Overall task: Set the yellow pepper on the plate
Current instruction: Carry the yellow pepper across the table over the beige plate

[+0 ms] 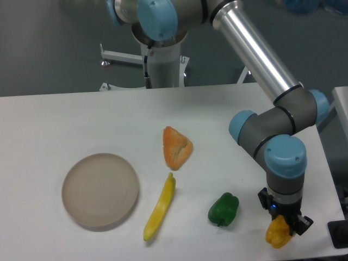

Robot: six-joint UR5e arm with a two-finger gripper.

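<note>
So the gripper [283, 228] is pinching the yellow pepper [277, 232] at the far right of the surface [81, 119], just right of the green pepper [223, 209]. The plate [100, 188] sits well apart on the left, with nothing on it. I'd say the carry is the step here: get the pepper high enough to pass over the green pepper and the long yellow vegetable [160, 207], keep the grip firm since it looks like it's holding only the top, then lower over the plate's middle before letting go.
</note>
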